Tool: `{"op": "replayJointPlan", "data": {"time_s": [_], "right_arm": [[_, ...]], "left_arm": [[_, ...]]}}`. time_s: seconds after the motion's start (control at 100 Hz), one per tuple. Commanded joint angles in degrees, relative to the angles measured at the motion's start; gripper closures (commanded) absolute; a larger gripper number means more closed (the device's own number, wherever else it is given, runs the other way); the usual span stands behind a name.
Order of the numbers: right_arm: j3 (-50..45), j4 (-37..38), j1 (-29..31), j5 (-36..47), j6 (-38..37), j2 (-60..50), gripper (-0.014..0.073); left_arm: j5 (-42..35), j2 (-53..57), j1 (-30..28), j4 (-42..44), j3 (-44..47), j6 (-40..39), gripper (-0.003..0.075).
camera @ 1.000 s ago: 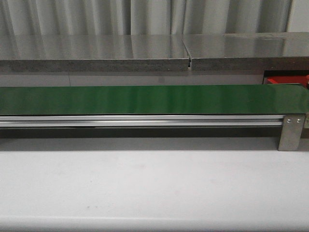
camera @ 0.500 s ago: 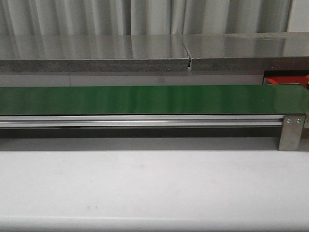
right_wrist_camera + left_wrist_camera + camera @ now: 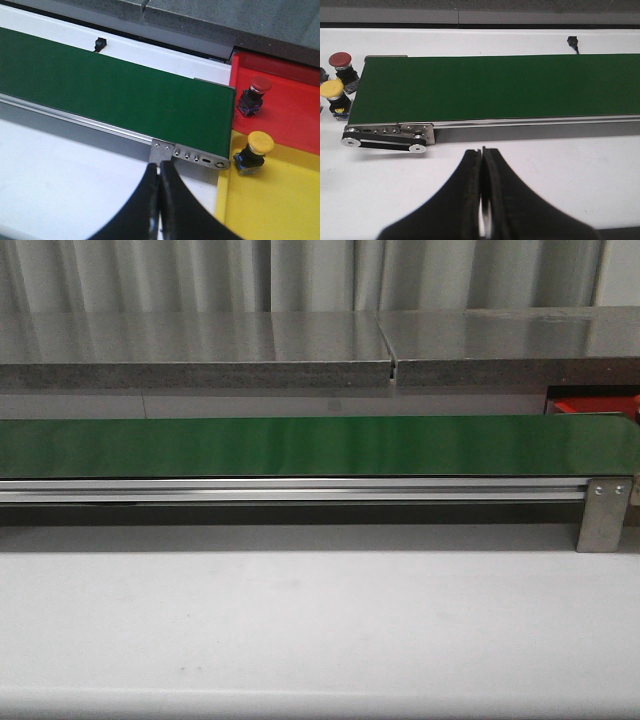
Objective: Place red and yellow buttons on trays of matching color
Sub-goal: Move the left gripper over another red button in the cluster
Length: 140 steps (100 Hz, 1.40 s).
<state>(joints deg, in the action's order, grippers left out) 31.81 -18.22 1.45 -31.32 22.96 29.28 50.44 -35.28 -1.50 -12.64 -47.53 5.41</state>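
In the left wrist view a red button (image 3: 341, 61) and a yellow button (image 3: 332, 92) stand on the white table just beyond the end of the green conveyor belt (image 3: 490, 87). My left gripper (image 3: 482, 150) is shut and empty over the table, short of the belt. The right wrist view has a red button (image 3: 255, 92) standing in the red tray (image 3: 295, 107) and a yellow button (image 3: 254, 150) in the yellow tray (image 3: 280, 200). My right gripper (image 3: 159, 165) is shut and empty, high above the table, short of the belt's end bracket (image 3: 162, 150).
The front view holds the green belt (image 3: 320, 445) on its aluminium rail (image 3: 290, 490), a metal leg (image 3: 603, 512) at the right, a sliver of the red tray (image 3: 592, 405), and a grey shelf (image 3: 300, 350) behind. A small black plug (image 3: 572, 41) lies behind the belt.
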Motion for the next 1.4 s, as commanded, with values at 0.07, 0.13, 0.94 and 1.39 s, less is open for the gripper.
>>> {"op": "replayJointPlan", "data": {"time_s": [0.07,0.13,0.94,1.39], "right_arm": [[1.5,-0.7,0.1,4.4,-0.3,0.0,0.0668],[1.5,-0.7,0.1,4.4,-0.3,0.0,0.0668],[1.5,-0.7,0.1,4.4,-0.3,0.0,0.0668],[1.5,-0.7,0.1,4.4,-0.3,0.0,0.0668]], "left_arm": [[-4.9,-3.9,0.4,-0.7,-1.5,-2.9,0.0741],[-6.0,-6.3,0.4,-0.7,-1.6,-3.6,0.0741],[-7.6,-36.3,-20.0,-2.1,-16.4,-5.4,0.0321],[-4.4,-45.4,-35.7,-4.8,-16.5,-5.7,0.0321]]}}
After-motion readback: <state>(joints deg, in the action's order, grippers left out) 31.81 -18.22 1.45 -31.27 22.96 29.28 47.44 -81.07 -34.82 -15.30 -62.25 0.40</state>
